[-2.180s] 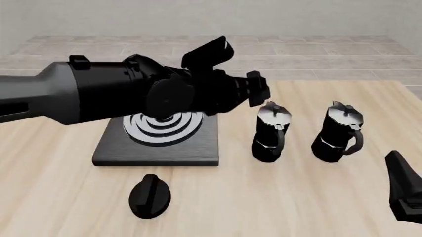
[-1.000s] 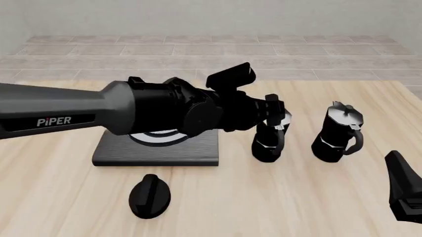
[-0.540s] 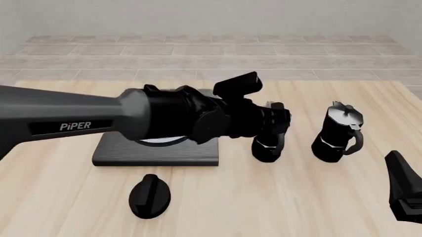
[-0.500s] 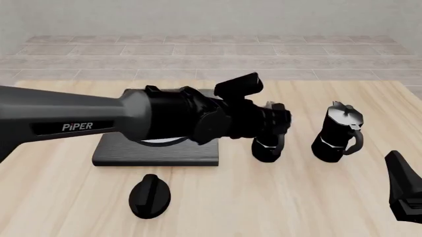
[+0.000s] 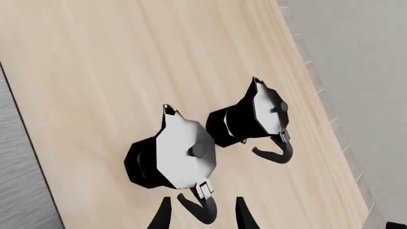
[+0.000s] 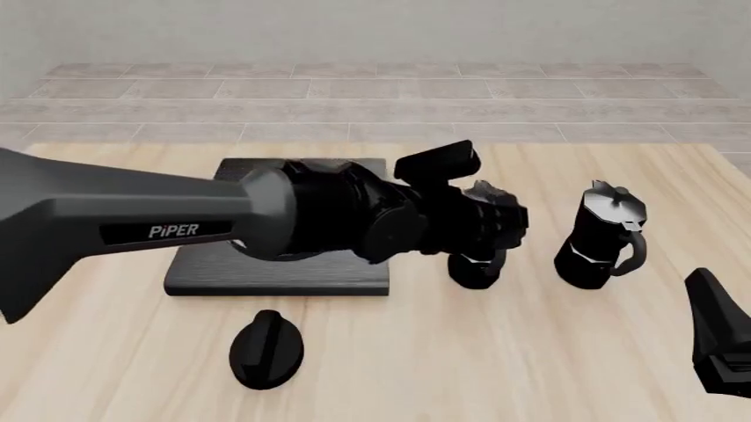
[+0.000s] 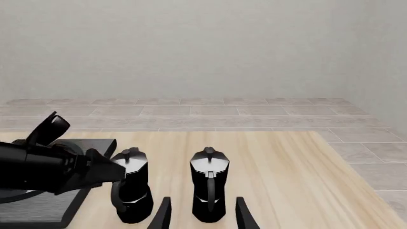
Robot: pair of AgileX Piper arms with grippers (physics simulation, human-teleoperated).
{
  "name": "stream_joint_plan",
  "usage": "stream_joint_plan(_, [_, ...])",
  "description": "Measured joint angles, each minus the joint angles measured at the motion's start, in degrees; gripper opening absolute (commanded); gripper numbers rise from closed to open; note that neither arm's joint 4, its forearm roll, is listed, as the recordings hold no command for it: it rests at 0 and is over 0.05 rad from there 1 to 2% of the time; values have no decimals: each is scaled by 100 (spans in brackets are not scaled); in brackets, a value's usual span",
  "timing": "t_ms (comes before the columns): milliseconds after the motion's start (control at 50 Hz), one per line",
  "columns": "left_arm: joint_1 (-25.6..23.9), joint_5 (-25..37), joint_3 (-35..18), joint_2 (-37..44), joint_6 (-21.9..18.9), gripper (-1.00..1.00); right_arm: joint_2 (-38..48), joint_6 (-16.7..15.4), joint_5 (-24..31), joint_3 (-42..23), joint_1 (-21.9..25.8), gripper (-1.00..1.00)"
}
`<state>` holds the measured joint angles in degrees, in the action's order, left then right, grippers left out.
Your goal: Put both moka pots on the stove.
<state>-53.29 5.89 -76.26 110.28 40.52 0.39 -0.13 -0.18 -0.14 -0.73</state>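
Observation:
Two black moka pots with silvery lids stand on the wooden table right of the stove (image 6: 211, 274). My left gripper (image 6: 511, 220) hangs over the left moka pot (image 6: 476, 269) and hides its top in the front view. In the left wrist view this gripper (image 5: 200, 219) is open, its fingertips (image 5: 162, 217) on either side of that pot's (image 5: 171, 152) curved handle. The right moka pot (image 6: 601, 233) (image 5: 254, 117) stands free. My right gripper (image 6: 722, 347) waits low at the right, open (image 7: 202, 217), facing the right pot (image 7: 208, 183) from the near side.
A low black oval knob (image 6: 266, 349) lies on the table in front of the stove. My left arm crosses above the stove and hides most of its burner rings. The table's right edge is close to the right pot.
My left arm has reached further right and lower, so its gripper now covers the left pot's lid. Both pots and the right arm have stayed where they were.

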Motion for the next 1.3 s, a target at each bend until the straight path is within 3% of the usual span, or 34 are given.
stream_joint_plan(1080, [-118, -236, -94, 624, 192, 100, 0, 0, 0, 0, 0, 100])
stream_joint_plan(1100, [-118, -239, -91, 632, 194, -100, 0, 0, 0, 0, 0, 100])
stream_joint_plan(1300, [-145, -253, -75, 548, 209, -100, 0, 0, 0, 0, 1, 100])
